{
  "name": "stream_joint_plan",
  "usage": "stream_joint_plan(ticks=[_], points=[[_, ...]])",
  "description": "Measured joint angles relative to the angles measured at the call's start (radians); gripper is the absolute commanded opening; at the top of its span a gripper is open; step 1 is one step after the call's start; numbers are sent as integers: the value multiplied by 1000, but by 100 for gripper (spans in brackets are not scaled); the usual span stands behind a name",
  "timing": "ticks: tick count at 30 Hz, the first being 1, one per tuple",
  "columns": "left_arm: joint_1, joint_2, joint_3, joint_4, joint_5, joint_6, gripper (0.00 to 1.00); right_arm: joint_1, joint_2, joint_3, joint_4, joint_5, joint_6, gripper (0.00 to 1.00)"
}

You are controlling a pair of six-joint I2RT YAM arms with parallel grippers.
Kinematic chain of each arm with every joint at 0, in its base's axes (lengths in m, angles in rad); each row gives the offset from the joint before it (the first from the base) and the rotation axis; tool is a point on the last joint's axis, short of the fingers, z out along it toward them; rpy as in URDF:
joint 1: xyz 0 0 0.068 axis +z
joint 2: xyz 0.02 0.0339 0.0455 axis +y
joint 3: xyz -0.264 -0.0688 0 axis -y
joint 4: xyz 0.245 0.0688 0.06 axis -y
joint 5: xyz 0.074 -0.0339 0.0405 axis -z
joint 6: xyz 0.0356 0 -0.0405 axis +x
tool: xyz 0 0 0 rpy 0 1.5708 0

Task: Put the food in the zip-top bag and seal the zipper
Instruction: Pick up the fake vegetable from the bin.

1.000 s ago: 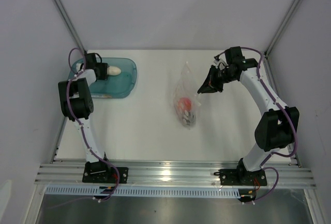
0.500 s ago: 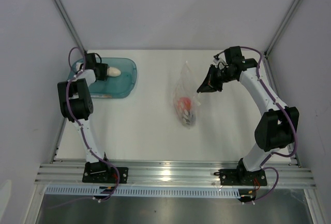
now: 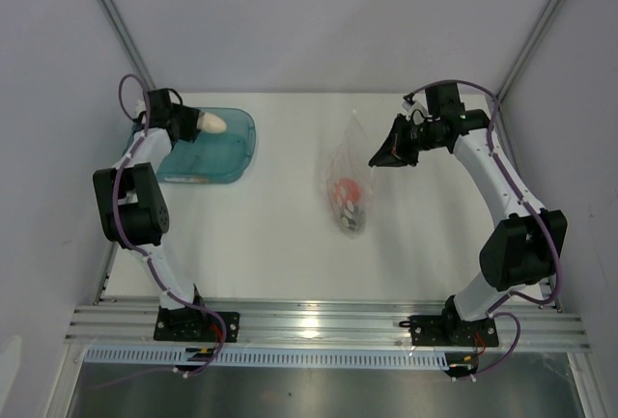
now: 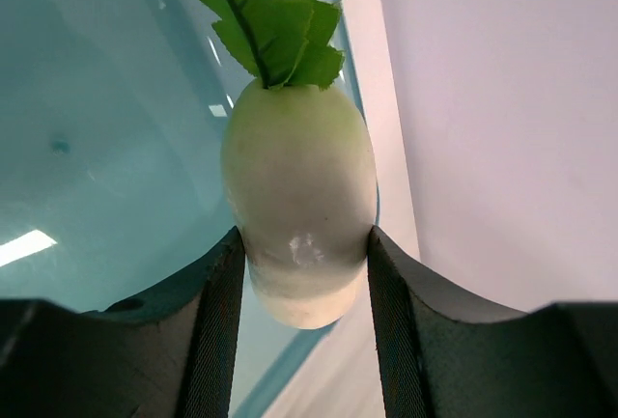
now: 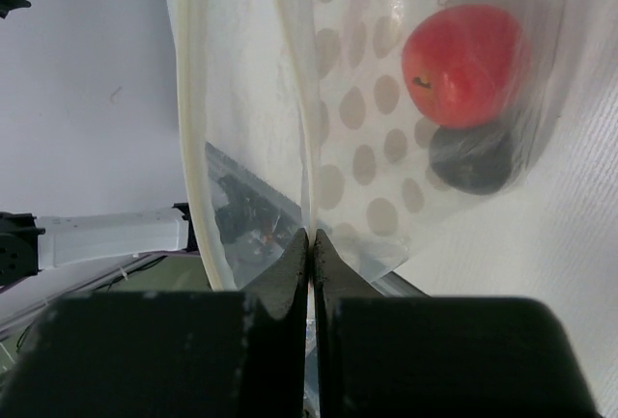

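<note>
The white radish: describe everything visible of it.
The radish is a smooth, glossy white oblong toy, plastic by its look, with a tuft of flat green leaves at one end. The left hand clamps it near its bare rounded end, one black finger on each side. It juts past the fingertips, bare end pointing away from the hand, above the teal tray near its rim. Only the fingers visibly touch it.
</note>
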Motion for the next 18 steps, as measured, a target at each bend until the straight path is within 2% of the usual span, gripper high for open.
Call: stream_joint_plan(ticks=[6,12,18], points=[[-84,-73,-34,-9,103,105,1,2,-13,-2,10,5,-5,0],[-221,-217,-180,-18,222,188,0,26,-13,-7,10,39,-8,0],[-345,-362,-204,-62,323,282,1,72,-13,-7,10,74,-11,0]])
